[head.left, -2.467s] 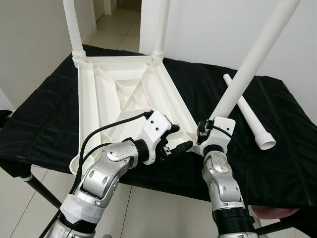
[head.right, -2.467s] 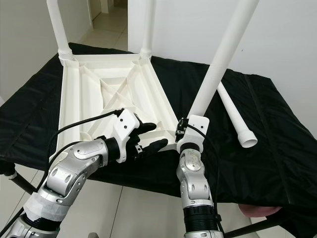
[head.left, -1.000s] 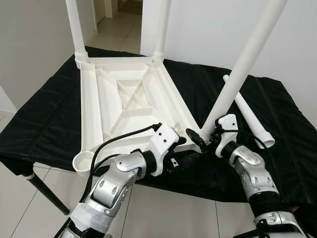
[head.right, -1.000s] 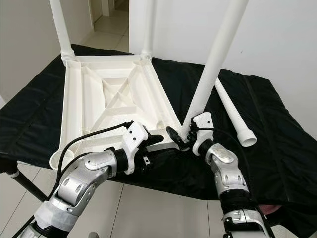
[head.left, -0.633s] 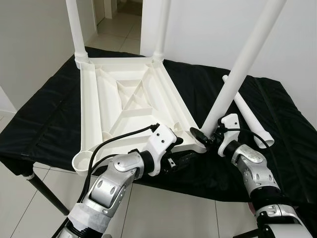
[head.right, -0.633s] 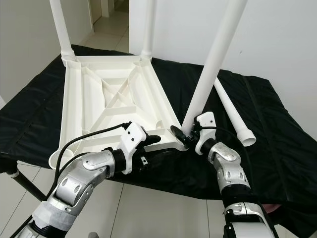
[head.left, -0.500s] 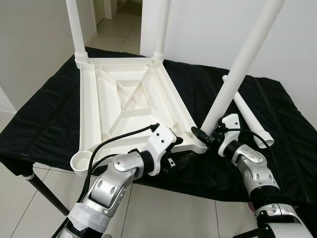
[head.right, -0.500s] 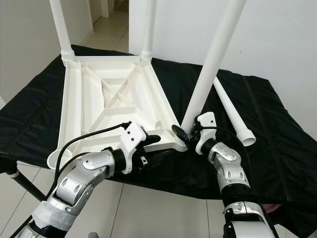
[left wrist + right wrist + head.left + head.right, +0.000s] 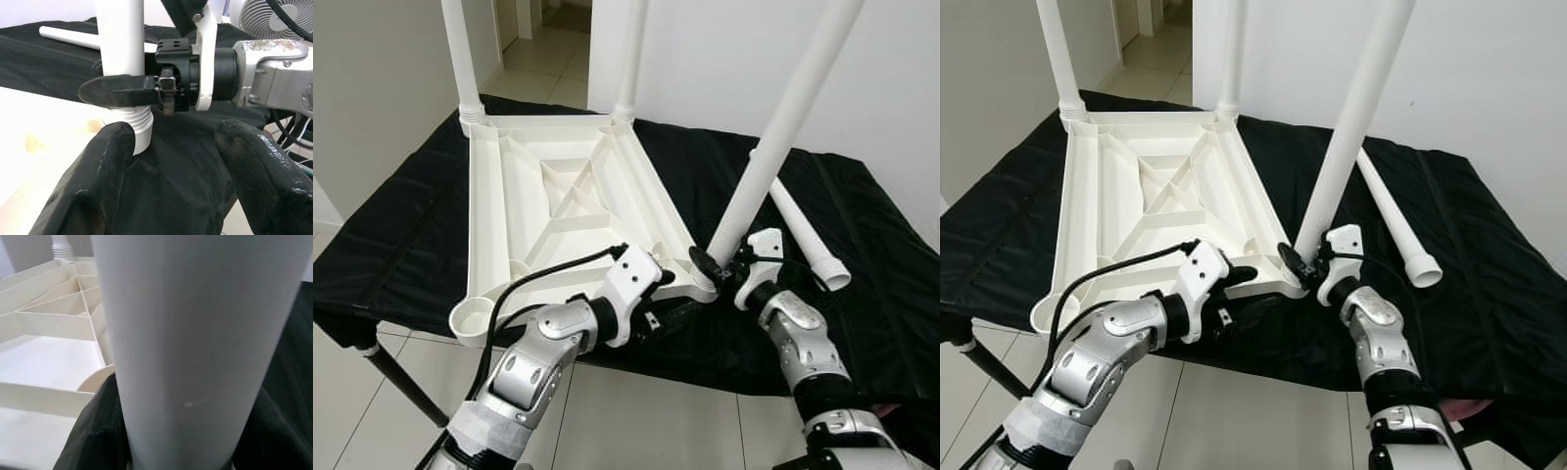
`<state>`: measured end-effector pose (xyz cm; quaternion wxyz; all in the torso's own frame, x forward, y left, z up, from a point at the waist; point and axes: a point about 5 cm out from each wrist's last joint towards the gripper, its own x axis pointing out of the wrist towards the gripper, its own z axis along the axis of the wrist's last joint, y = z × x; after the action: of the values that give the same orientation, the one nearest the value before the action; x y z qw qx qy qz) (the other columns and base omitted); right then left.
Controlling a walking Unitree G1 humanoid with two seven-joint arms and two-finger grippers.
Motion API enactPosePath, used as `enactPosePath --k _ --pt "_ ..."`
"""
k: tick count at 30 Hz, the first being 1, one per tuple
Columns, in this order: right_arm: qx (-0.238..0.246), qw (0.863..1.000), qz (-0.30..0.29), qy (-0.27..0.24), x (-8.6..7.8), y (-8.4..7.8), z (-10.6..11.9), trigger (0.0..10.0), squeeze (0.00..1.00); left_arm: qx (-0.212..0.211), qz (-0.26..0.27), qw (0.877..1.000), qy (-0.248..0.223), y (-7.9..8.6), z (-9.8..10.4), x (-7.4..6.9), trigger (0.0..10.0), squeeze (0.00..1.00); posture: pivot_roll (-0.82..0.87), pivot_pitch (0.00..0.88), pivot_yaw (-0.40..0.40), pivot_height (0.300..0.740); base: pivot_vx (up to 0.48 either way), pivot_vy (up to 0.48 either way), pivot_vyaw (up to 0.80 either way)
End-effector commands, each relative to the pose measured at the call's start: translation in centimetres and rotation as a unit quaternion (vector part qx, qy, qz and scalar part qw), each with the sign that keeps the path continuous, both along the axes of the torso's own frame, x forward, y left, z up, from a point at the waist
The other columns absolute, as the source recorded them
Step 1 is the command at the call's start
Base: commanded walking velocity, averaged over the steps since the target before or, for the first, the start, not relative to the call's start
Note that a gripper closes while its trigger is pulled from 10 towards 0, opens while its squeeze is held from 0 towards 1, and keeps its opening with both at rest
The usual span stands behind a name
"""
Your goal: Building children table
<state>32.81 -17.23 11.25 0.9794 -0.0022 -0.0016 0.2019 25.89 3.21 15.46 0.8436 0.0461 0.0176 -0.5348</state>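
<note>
A white tabletop (image 9: 558, 211) lies upside down on a black-covered table (image 9: 401, 245). Two white legs (image 9: 460, 59) stand upright in its far corners. A third leg (image 9: 778, 137) leans to the right, its threaded foot at the near right corner socket. My right gripper (image 9: 713, 269) is shut on this leg just above the thread, and the leg (image 9: 195, 333) looms close in the right wrist view. My left gripper (image 9: 671, 299) is open at the same corner, one finger (image 9: 110, 147) near the leg's threaded foot. A fourth leg (image 9: 798, 225) lies loose on the cloth to the right.
The near left corner socket (image 9: 470, 318) of the tabletop hangs over the table's front edge. Tiled floor lies below, and a white wall stands behind. A fan (image 9: 266, 19) stands off to the side in the left wrist view.
Since 2.5 s ago my right arm has swung out to the right, holding the leg low by its foot. My left gripper has stayed by the tabletop's near corner. Almost nothing moved in the last half second.
</note>
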Motion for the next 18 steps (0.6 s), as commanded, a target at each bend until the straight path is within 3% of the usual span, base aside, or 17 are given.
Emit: enactPosePath --k 1,7,9,10,15,18 --pt "-0.014 0.999 -0.017 0.044 -0.5 -0.3 -1.7 10.0 0.00 0.002 0.021 1.000 -0.004 0.0 -0.1 0.1 10.0 0.00 -0.02 0.000 -0.070 0.740 0.000 0.000 0.00" --pt "0.008 0.996 -0.073 0.048 -0.8 0.8 -1.2 10.0 0.00 0.003 0.020 1.000 -0.004 0.1 -0.2 0.0 10.0 0.00 -0.02 0.000 -0.072 0.740 0.000 0.000 0.00" --pt "0.018 0.990 -0.135 0.048 -1.1 1.7 -0.9 10.0 0.00 0.005 0.019 1.000 -0.005 0.2 -0.2 0.1 10.0 0.00 -0.03 0.000 -0.071 0.740 0.000 0.000 0.00" --pt "0.018 0.990 -0.135 0.048 -1.1 1.7 -0.9 10.0 0.00 0.005 0.019 1.000 -0.005 0.2 -0.2 0.1 10.0 0.00 -0.03 0.000 -0.071 0.740 0.000 0.000 0.00" --pt "0.038 0.965 -0.253 0.056 -2.1 3.1 -0.9 10.0 0.00 0.005 0.020 1.000 -0.010 0.2 -0.1 0.4 10.0 0.00 -0.02 0.000 -0.078 0.740 0.000 0.000 0.00" --pt "0.052 0.960 -0.267 0.060 -2.5 4.0 -0.9 10.0 0.00 0.004 0.021 1.000 -0.013 0.3 0.1 0.5 10.0 0.00 -0.01 0.000 -0.077 0.740 0.000 0.000 0.00"
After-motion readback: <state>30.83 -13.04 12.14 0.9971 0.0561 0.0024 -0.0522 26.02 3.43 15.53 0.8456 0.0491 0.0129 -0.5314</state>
